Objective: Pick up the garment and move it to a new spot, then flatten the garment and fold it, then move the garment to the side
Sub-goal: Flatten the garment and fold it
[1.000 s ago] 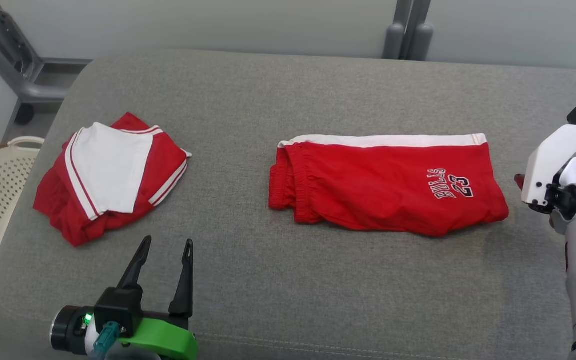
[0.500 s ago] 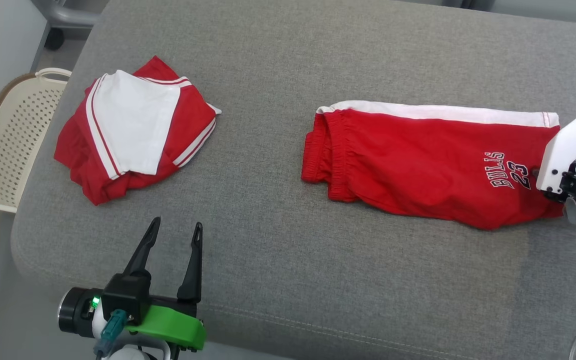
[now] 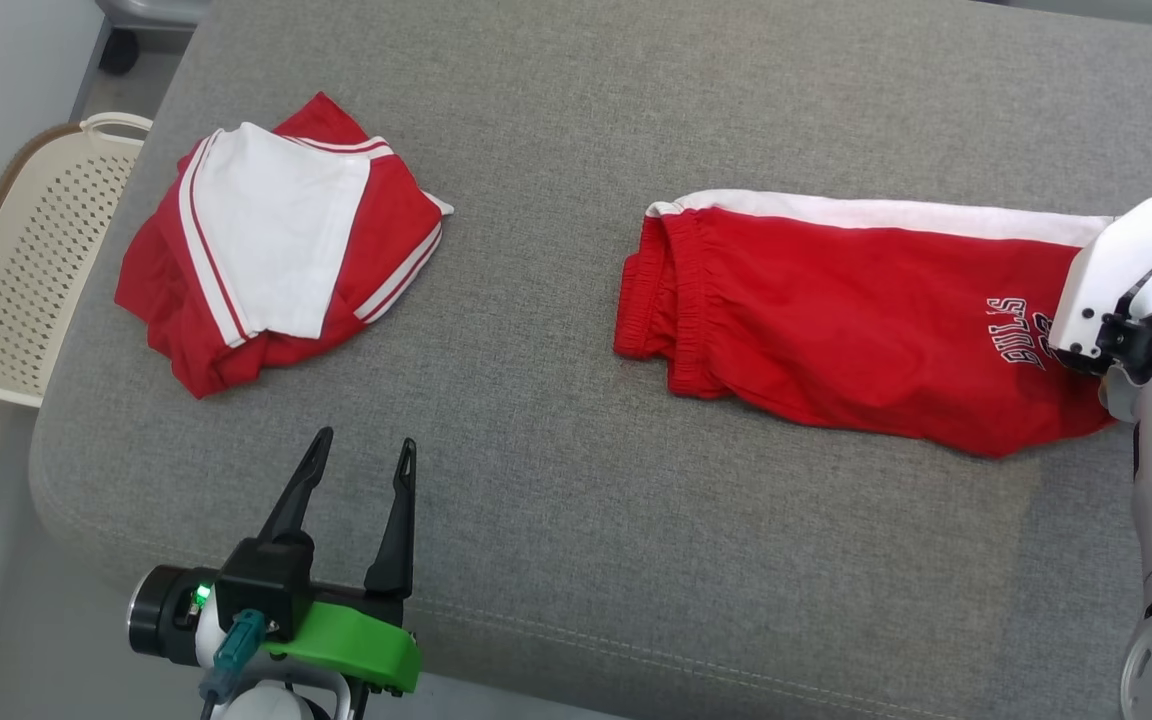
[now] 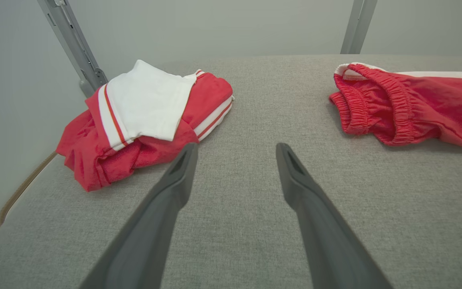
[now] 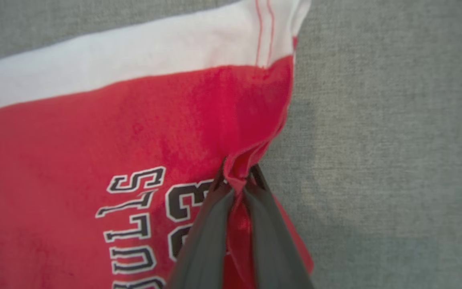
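The garment, red shorts with a white side band and "BULLS 23" lettering, lies folded lengthwise on the grey cushion, waistband to the left. My right gripper is shut on a pinched ridge of the red hem at the garment's right end. In the head view its white wrist housing covers that end and hides the fingers. My left gripper stands open above bare cushion near the front edge, holding nothing. In the left wrist view that left gripper points between the two cloth piles, with the garment's waistband at the right.
A second folded red-and-white garment lies at the cushion's left end, also at the left of the left wrist view. A cream perforated basket stands on the floor beyond that end. Bare cushion stretches between the piles and along the front.
The head camera has tilted down. My right gripper has come over the garment's right end and closed on its hem. The left gripper has stayed open and in place.
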### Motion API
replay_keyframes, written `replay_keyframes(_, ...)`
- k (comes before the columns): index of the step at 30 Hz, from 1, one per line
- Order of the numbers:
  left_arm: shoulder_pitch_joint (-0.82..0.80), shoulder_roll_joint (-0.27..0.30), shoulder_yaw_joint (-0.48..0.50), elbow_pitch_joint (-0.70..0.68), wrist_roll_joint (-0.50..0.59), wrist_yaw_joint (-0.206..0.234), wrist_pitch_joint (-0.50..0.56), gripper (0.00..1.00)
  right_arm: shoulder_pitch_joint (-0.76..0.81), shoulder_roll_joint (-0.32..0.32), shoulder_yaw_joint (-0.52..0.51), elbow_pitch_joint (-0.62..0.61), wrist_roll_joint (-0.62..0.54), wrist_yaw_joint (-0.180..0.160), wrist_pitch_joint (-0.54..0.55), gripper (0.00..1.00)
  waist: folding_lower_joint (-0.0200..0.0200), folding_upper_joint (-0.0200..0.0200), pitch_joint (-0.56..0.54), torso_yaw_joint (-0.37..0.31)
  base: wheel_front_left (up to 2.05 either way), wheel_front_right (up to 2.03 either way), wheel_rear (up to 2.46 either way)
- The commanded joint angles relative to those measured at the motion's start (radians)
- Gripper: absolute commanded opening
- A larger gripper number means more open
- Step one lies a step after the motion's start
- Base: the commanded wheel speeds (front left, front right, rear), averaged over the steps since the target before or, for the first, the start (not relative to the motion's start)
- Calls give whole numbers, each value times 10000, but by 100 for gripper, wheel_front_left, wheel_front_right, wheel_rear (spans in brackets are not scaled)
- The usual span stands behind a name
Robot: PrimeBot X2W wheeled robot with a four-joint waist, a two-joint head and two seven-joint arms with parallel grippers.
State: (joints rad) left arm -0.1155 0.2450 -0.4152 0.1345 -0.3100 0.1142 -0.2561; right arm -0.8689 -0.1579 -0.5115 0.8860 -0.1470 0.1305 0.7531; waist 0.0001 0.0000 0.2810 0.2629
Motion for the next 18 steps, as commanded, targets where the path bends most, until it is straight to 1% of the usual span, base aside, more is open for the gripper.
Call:
replay_keyframes(1,-148,-9,3,50,-17,-22,-22,100,322,59,-38,315,-156,3,26,0,-1,0,-87,-5,0,0,0)
replay_keyframes(10,-54,-40,-49,233,-122,24,-40,100,73,-482,-260,-3,-999,-6,-447,0,-1,0,-560,-9,0,0,0)
replay_keyframes(18,238,-57,-87,354,-218,100,-57,100,257,-976,-55,-497,-2220,-6,-186,0,-1,0,-1177,132,0,0,0)
